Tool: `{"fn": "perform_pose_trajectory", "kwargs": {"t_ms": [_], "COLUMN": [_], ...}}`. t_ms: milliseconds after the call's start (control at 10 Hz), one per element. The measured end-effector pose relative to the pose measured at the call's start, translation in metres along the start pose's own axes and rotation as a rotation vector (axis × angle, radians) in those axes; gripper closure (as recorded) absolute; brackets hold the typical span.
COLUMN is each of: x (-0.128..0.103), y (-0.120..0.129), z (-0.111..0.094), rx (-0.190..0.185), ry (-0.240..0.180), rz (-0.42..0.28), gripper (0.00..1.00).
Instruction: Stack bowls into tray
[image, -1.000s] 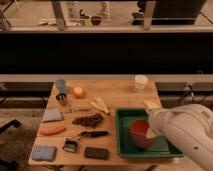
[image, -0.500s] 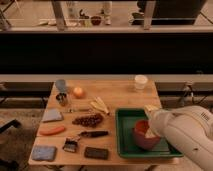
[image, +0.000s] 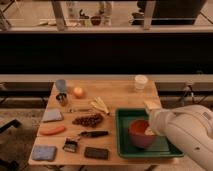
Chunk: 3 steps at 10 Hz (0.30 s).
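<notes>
A red-orange bowl (image: 139, 134) sits inside the large green tray (image: 125, 134) at the right front of the wooden table. My white arm reaches in from the lower right. The gripper (image: 150, 130) is at the bowl's right rim, over the tray, mostly hidden behind the arm's bulky white casing. I see only one bowl; whether another is nested under it cannot be told.
On the table: a white cup (image: 141, 81), an apple (image: 78, 92), a blue cup (image: 61, 86), bananas (image: 100, 105), a carrot (image: 52, 130), blue-grey pads (image: 44, 152), a brush (image: 89, 134), a dark block (image: 96, 153). A window ledge runs behind.
The arm has stayed still over the tray; the bowl sits where it did a second ago.
</notes>
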Motion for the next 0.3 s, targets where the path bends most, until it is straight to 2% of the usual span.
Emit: {"fn": "perform_pose_trajectory", "kwargs": {"t_ms": [300], "x": [0.0019], "y": [-0.0008], "z": [0.0007], "rx": [0.000], "ry": [-0.002], "rz": [0.010], "gripper": [0.20]}}
